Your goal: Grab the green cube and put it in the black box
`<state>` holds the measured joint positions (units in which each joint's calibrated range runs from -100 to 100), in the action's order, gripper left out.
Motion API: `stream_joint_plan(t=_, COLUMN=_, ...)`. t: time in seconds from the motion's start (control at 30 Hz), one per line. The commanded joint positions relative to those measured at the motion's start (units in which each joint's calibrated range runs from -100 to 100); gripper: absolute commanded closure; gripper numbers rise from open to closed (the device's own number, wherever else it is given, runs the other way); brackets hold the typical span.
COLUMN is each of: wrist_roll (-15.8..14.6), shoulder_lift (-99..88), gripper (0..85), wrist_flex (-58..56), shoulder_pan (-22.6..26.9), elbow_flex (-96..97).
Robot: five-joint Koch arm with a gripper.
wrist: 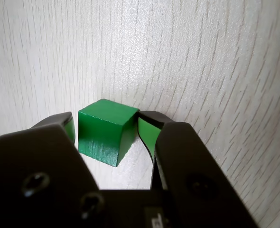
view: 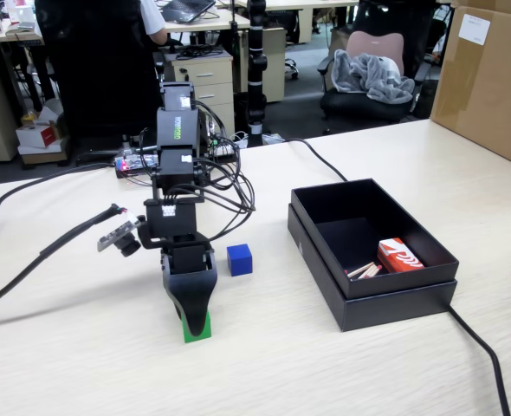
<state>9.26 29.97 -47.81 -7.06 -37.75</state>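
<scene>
Wrist view frames the green cube [wrist: 107, 130] between the two dark jaws of the gripper [wrist: 107, 130], on the pale wood-grain table [wrist: 201, 57]. The jaws are lined with green pads [wrist: 147, 135]; the right pad is seen touching the cube's corner, while the left pad sits just beside it with a thin gap, so the claw is closed around the cube but a firm clamp cannot be confirmed. The cube is seen resting on the table.

In the fixed view the gripper [view: 195, 325] is pointed straight down at the table, and the green cube [view: 199, 328] is partly hidden under its tip. A blue cube [view: 239, 259] is placed near it, to the right and farther back. The black box [view: 372, 290] is set well apart on the right, nested in its lid; a red and white packet [view: 398, 256] with unreadable lettering is lying inside. Green writing on the arm's motor [view: 176, 128] is too small to be read. A white label on the brown cardboard box [view: 489, 87] is likewise illegible.
</scene>
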Motion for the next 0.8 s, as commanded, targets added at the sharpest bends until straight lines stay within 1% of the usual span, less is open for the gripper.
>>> stream_joint_plan(t=0.0, wrist_roll=0.8, shoulder_lift=-0.9, gripper=57.5, wrist_flex=0.5, shoulder_pan=0.2, elbow_flex=-3.7)
stream_joint_plan(t=0.03, wrist_roll=0.9, shoulder_lift=-0.9, gripper=57.6, wrist_flex=0.5, shoulder_pan=0.2, elbow_flex=-3.7)
stream_joint_plan(t=0.13, wrist_roll=0.9, shoulder_lift=-0.8, gripper=69.3, wrist_flex=0.6, shoulder_pan=0.2, elbow_flex=-3.8)
stream_joint_plan(t=0.17, wrist_roll=0.9, shoulder_lift=-0.7, gripper=71.0, wrist_flex=0.7, shoulder_pan=0.2, elbow_flex=-3.9)
stream_joint_plan(t=0.3, wrist_roll=1.0, shoulder_lift=-0.5, gripper=72.2, wrist_flex=0.8, shoulder_pan=0.1, elbow_flex=-3.8)
stream_joint_plan(t=0.37, wrist_roll=1.0, shoulder_lift=-0.4, gripper=83.9, wrist_flex=2.3, shoulder_pan=0.0, elbow_flex=-2.9)
stream_joint_plan(t=0.47, wrist_roll=1.0, shoulder_lift=-1.6, gripper=84.8, wrist_flex=3.4, shoulder_pan=-0.2, elbow_flex=-1.0)
stream_joint_plan(t=0.57, wrist_roll=0.8, shoulder_lift=-9.5, gripper=84.7, wrist_flex=3.4, shoulder_pan=-0.2, elbow_flex=3.5)
stream_joint_plan(t=0.67, wrist_roll=0.1, shoulder_lift=-21.3, gripper=84.7, wrist_flex=3.4, shoulder_pan=0.4, elbow_flex=8.9)
stream_joint_plan(t=0.77, wrist_roll=-1.0, shoulder_lift=-38.3, gripper=84.7, wrist_flex=3.4, shoulder_pan=2.1, elbow_flex=16.3)
